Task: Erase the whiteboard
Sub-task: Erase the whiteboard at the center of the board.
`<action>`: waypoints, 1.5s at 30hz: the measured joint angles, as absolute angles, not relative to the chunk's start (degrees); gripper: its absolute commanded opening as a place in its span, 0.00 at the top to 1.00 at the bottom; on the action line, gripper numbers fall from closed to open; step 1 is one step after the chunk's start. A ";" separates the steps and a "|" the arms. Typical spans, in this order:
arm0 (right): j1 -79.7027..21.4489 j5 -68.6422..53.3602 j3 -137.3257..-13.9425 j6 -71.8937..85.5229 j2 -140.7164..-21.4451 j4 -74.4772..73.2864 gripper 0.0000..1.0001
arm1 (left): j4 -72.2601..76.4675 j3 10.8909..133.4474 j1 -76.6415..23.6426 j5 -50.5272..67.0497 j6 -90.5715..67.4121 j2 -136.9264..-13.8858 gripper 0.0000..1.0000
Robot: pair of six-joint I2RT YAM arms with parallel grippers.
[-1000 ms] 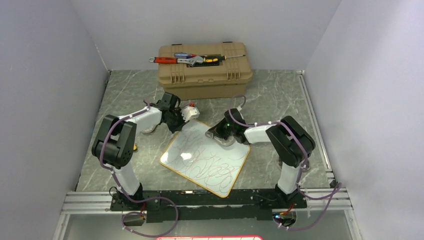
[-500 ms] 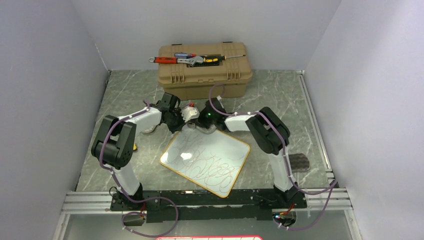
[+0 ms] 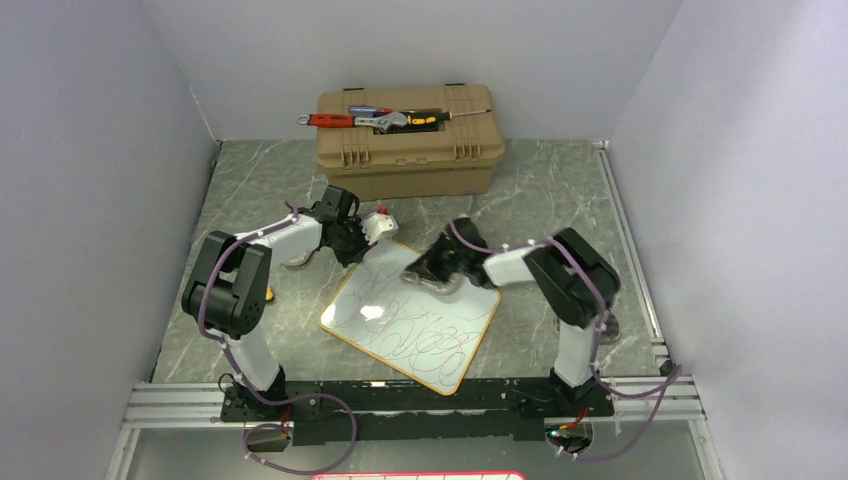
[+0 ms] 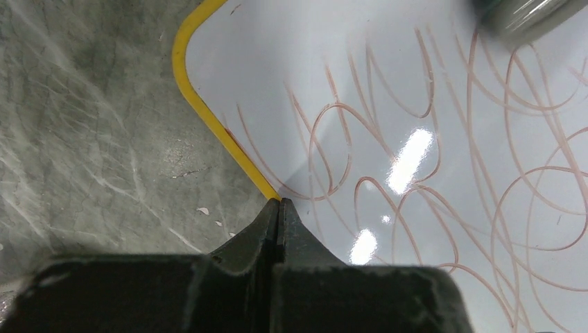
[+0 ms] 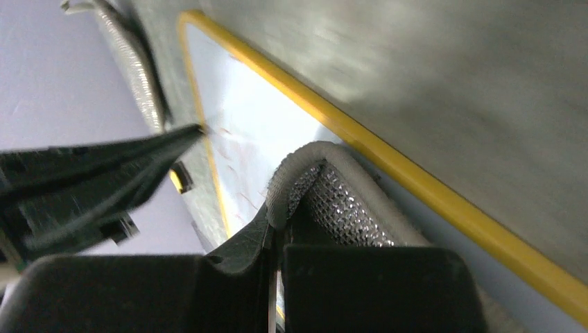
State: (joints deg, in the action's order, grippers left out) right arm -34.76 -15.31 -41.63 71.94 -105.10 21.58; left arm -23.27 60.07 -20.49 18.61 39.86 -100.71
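Leftmost: left claw (image 4: 279, 208) pinched fully shut on nothing, tips planted right at the yellow rim of the whiteboard (image 3: 410, 318), on its left edge near the far corner. Judged as a brace, put there to keep the board from sliding over the marbled table (image 3: 250, 190) under rubbing. Centre: board flat on the table between both arms, turned corner-on like a diamond, mostly covered in thin looping scribbles, with a strip along the far edge and far corner already bare. Rightward: right claw (image 5: 274, 220) clamped shut on a grey eraser pad (image 5: 333, 201) with a mesh face, laid against the board just inside its far edge, presumably angled so as to drag flat across the marks. Behind, well apart: tan toolbox (image 3: 405, 150) with hand tools (image 3: 375, 118) on the lid. No brand, label or legible word anywhere; scribbles just loops, not letters.
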 measured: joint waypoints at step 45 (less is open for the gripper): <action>-33.19 -25.12 -19.35 73.45 -89.17 26.79 1.00 | -27.18 60.77 -19.90 19.25 39.68 -100.51 0.97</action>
